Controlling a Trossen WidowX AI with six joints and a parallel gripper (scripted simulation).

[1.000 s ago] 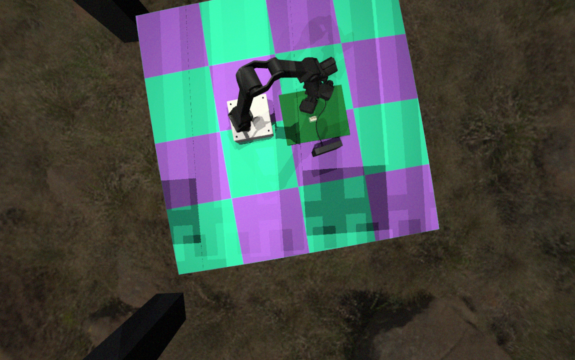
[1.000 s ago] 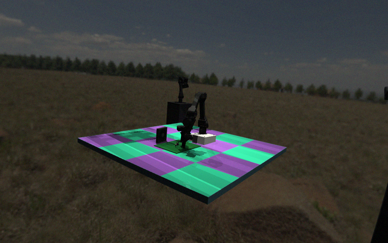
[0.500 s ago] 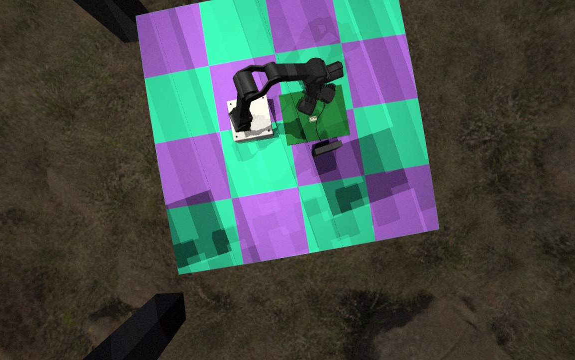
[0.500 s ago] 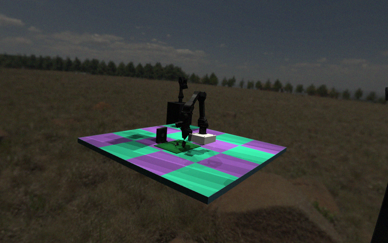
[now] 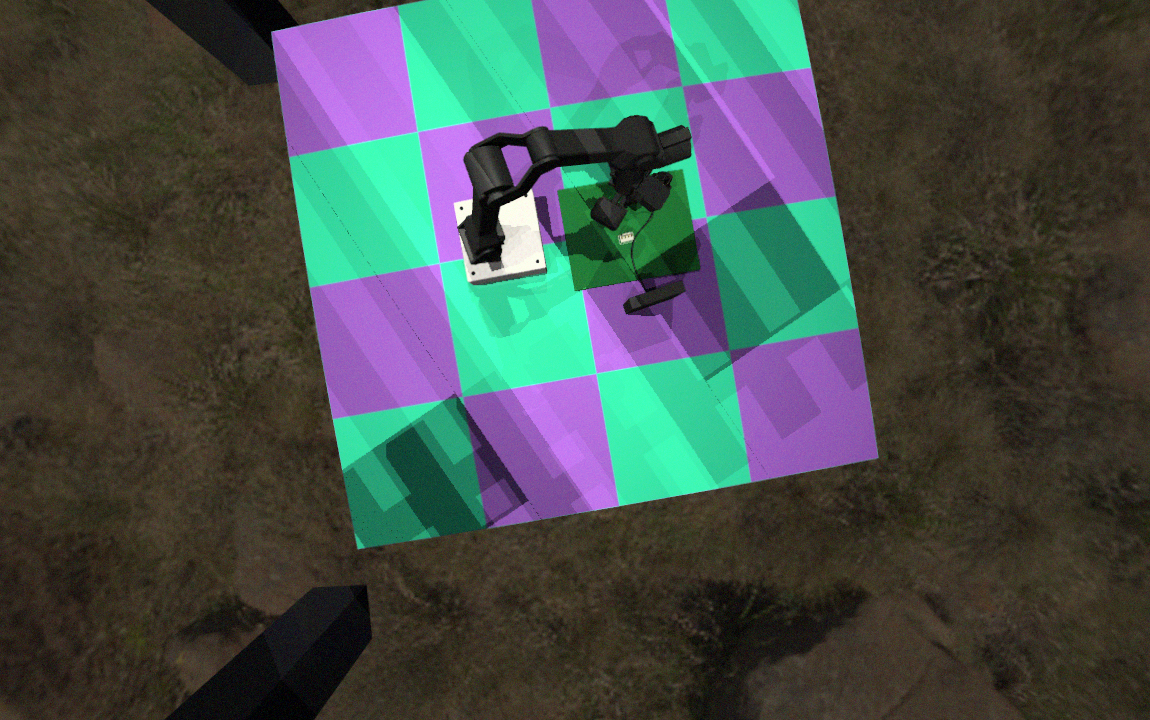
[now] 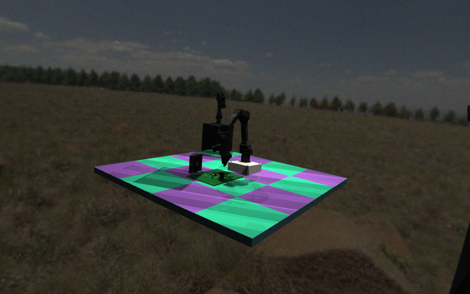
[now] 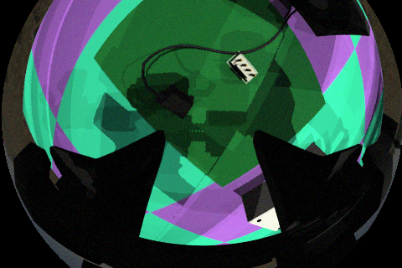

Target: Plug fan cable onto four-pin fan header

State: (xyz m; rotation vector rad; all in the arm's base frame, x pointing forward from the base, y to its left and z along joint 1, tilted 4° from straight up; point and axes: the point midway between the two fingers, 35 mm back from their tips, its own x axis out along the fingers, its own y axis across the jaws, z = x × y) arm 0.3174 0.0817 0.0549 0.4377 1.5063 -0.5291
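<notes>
My gripper (image 5: 631,202) (image 6: 224,164) (image 7: 209,136) is open and empty, with its fingertips raised above the green board (image 5: 682,250) (image 6: 207,179) (image 7: 201,8). The black plug (image 6: 221,175) (image 7: 177,101) is on the board below the fingers, off the header; the arm hides it in the top view. In the wrist view it is ahead of the left fingertip, outside the gap. The white four-pin header (image 5: 626,238) (image 7: 243,68) is bare, its pins visible. The black cable (image 7: 180,46) loops from the plug past the header to the fan (image 5: 653,297) (image 6: 195,163) (image 7: 324,0).
The fan stands upright beside the board's edge. The arm's white base block (image 5: 521,241) (image 6: 245,167) is on the other side of the board. Everything stands on a green and purple checkered table (image 5: 525,349) (image 6: 240,215). A second dark arm on a black pedestal is behind the table in the exterior view.
</notes>
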